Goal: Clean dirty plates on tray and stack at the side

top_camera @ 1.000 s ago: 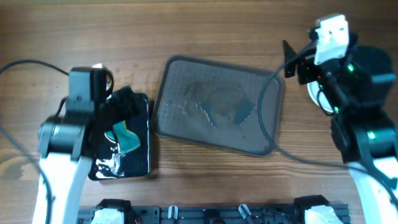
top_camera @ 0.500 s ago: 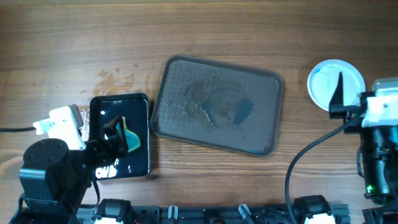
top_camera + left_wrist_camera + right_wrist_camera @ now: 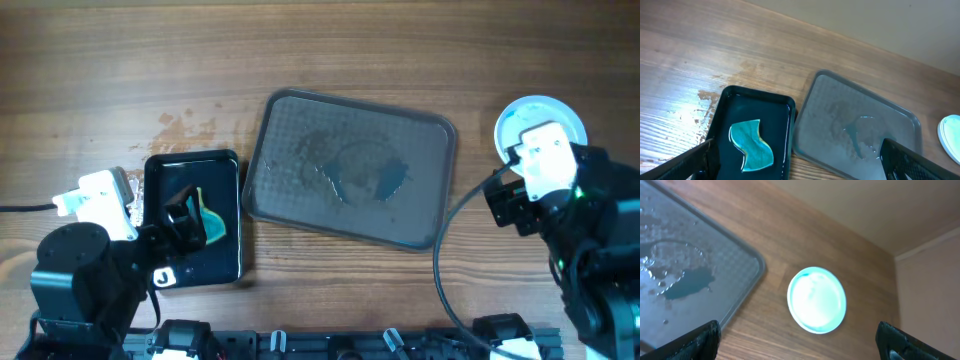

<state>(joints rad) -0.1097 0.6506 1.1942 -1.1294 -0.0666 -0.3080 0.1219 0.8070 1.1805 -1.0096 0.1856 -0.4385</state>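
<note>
Left claw (image 3: 797, 146) gapes wide and empty over the black tray (image 3: 190, 175) with its teal sponge (image 3: 210, 225). Right claw (image 3: 797, 328) is equally spread, gripping nothing, beside the plates (image 3: 816, 300), which sit on the tabletop (image 3: 100, 60), clear of the grey tray (image 3: 290, 130) rim.

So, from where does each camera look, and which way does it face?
Overhead: above the table, facing straight down on the tray, black tray and plates; left arm and right arm show below.
Left wrist: high, over the black tray and teal sponge, facing the tray; open left gripper shows.
Right wrist: tilted down at the plates; open right gripper shows.
Shared: both wrist views hold tray and plates.
</note>
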